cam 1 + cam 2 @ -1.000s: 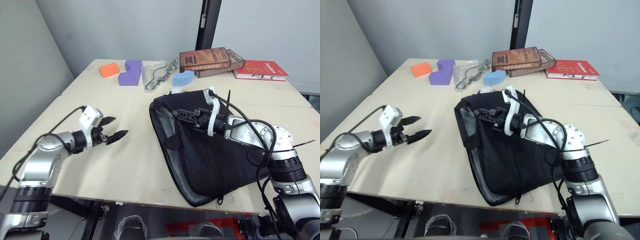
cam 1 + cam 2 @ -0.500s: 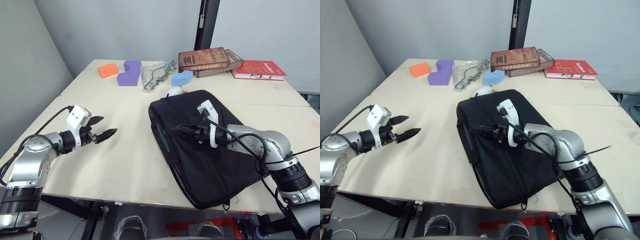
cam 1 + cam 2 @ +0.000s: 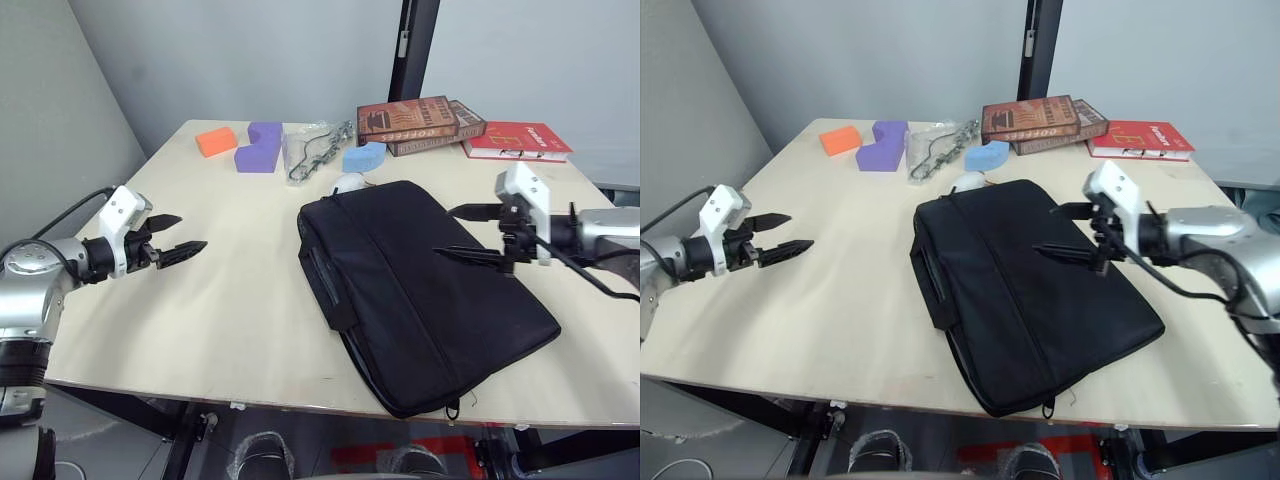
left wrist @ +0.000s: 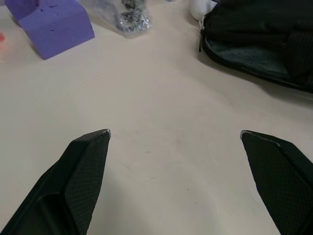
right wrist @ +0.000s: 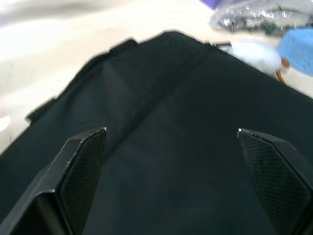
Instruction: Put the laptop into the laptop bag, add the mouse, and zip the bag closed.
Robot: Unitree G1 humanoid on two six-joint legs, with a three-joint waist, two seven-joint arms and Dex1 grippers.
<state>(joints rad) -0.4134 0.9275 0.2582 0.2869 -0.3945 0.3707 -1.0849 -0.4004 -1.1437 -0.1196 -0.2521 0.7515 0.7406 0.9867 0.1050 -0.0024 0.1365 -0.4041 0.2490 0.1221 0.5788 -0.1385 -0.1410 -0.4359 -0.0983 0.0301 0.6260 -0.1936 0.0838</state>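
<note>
Both my claws spread empty, right gripper (image 3: 468, 232) at three o'clock over the laptop bag (image 3: 420, 280), which now lies flat.

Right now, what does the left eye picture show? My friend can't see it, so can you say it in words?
A black laptop bag lies flat on a pale table. The right gripper hovers open above the bag's far side, and the left gripper is open over the table. Behind sit books, purple and orange blocks, and a white mouse.

likely lab, plywood table (image 3: 250, 330), foam blocks (image 3: 258, 146)
</note>
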